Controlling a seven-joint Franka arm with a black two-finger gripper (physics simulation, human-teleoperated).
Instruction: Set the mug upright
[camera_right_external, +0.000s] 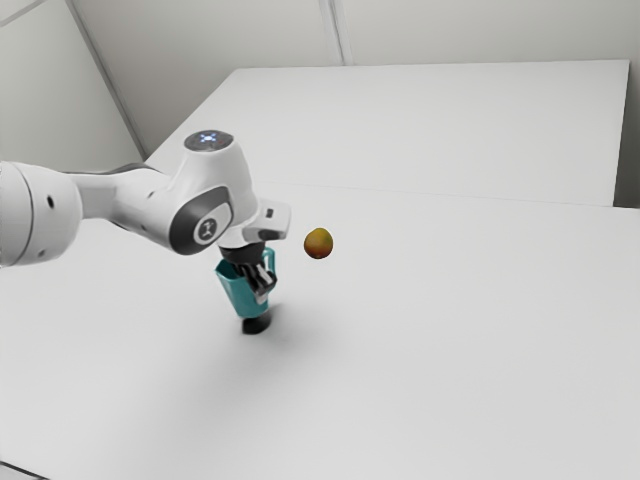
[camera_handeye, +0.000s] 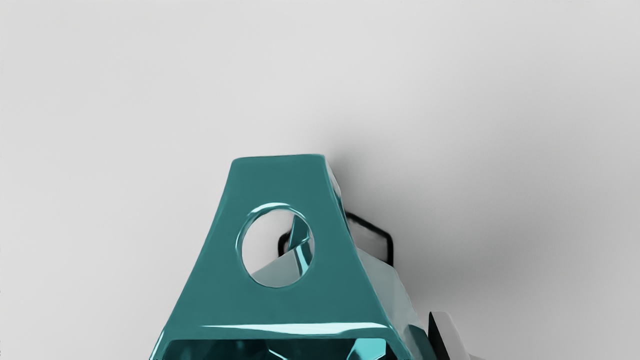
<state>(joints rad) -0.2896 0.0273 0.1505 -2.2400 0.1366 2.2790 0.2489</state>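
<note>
The glossy teal, flat-sided mug with a pierced handle (camera_right_external: 240, 294) is leaning beneath the black metal pincer (camera_right_external: 263, 288), its base pointing down, presumably for settling flat on the smooth white worktop (camera_right_external: 450, 350), and the pincer is gripping it.

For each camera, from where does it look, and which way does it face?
Exterior view: at the side of the arm, facing obliquely down across the table; the arm enters from this view's left, its gripper at the teal mug.
Wrist view: at the arm's end, facing past the mug toward the table; part of the gripper shows at the bottom edge.
Both show the mug, gripper and table.
</note>
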